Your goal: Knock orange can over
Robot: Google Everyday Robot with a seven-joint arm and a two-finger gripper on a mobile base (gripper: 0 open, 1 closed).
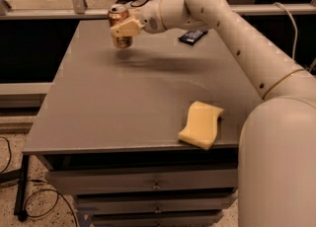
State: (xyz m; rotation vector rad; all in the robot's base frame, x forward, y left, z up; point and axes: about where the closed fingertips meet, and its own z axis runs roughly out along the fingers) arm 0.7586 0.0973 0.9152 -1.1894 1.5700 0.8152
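- The white arm (237, 38) reaches from the near right, stretched across toward the far left.
- Its hand (126, 27) hangs low over the counter's (123, 102) far-left part, pointing left.

the gripper (123, 27) hangs over the far left part of the table (113, 107), holding the can (117, 15) about upright in its fingers. the arm (222, 18) runs off from the gripper to the right, then down toward the camera. a dark blue packet (193, 36) lies flat to the gripper's right, beyond the arm. a yellow sponge (201, 125) lies well apart from the gripper, nearer the camera and to its right, at the table's front edge.
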